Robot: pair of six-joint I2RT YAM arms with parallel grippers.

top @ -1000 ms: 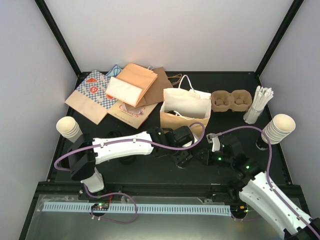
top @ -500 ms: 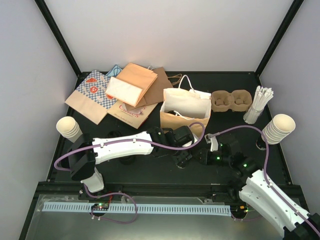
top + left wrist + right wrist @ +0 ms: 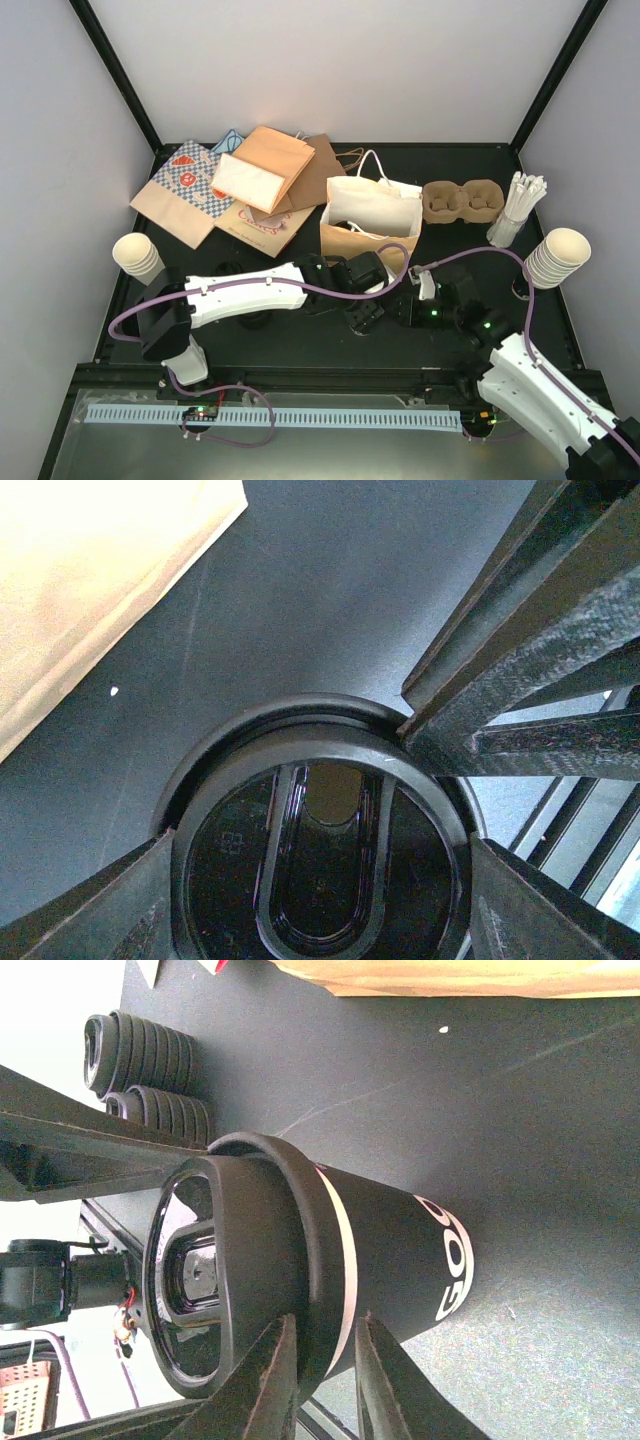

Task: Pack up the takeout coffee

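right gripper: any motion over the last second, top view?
Yes, slightly. The right gripper has edged left in the top view, away from the lidless cup stack at the table's right edge, with its forearm following.

Lid (image 3: 320,880) right up close: black plastic, glossy, catching light along its moulded ridges. The cup (image 3: 400,1260) beneath it shows a flat matt black wall with crisp white printed lettering. The left gripper (image 3: 320,925) has fingers (image 3: 95,920) that look matt and finely grainy. The table (image 3: 300,600) is dark, matt, faintly speckled. From above, the carrier (image 3: 462,201) is coarse brown moulded pulp, the bag (image 3: 368,215) plain matt kraft paper, the arm shells (image 3: 245,293) smooth white plastic.
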